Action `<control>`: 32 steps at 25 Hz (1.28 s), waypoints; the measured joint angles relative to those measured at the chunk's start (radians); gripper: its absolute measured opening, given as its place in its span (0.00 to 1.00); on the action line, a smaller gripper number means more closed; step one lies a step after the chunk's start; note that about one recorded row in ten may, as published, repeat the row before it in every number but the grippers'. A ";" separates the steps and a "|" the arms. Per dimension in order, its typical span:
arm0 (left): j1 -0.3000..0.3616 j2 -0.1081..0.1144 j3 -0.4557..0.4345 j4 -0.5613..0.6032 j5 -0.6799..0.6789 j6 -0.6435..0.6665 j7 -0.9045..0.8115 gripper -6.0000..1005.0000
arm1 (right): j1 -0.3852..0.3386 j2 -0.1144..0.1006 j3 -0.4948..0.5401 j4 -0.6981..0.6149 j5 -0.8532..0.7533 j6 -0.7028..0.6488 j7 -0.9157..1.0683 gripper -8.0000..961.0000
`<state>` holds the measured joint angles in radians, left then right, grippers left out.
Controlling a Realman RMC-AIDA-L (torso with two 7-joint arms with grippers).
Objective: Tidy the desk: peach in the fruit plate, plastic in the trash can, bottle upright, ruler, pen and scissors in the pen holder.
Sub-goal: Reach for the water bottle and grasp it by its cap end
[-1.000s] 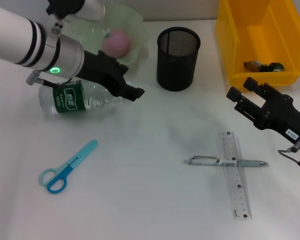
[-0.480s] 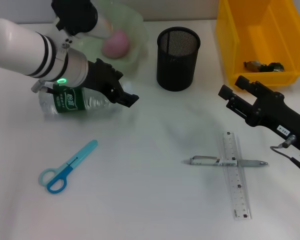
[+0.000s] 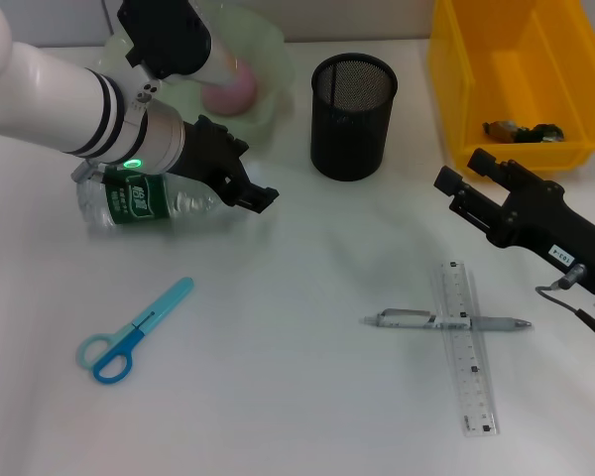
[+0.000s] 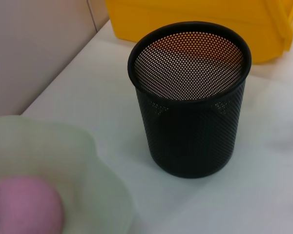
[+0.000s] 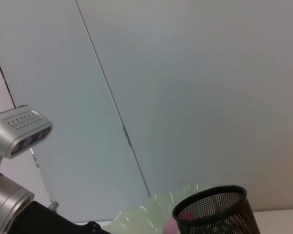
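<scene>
Yellow bin at far right with plastic scrap already inside, green plate far left holding peach, so those two jobs look done. Bottle lying on its side near the plate, left gripper low over its neck end, likely to stand it up; spread or pinching, cannot tell. Black mesh cup empty between plate and bin; right gripper hovering beside bin, fingers apart, nothing held, above ruler crossed over pen; scissors lying flat, front left.

Green label with white characters, too small to read, on the lying bottle near the table's left edge, unreadable graduation marks along the ruler, small white tag with illegible print on the right gripper
</scene>
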<state>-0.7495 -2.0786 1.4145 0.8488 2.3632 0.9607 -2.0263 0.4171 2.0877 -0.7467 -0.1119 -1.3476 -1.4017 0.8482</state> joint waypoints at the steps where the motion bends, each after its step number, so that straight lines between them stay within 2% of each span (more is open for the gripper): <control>1: 0.000 0.000 0.000 0.000 0.000 0.000 0.000 0.78 | 0.000 0.000 0.000 0.000 0.000 0.000 0.000 0.68; 6: -0.005 0.000 0.003 -0.001 0.006 0.012 -0.004 0.78 | 0.004 0.000 0.000 0.000 0.001 0.000 0.000 0.68; 12: -0.023 0.000 0.038 0.008 0.107 0.023 -0.079 0.78 | 0.005 0.000 0.000 0.000 0.001 0.002 0.000 0.68; 31: -0.024 -0.001 0.057 0.010 0.099 0.026 -0.081 0.78 | 0.005 0.000 -0.002 0.007 0.001 0.009 0.000 0.68; 32: -0.024 -0.001 0.057 0.010 0.099 0.026 -0.081 0.72 | 0.005 0.000 -0.002 0.009 0.001 0.009 0.000 0.68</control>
<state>-0.7737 -2.0800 1.4717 0.8586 2.4623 0.9868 -2.1073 0.4218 2.0877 -0.7486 -0.1034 -1.3468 -1.3928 0.8483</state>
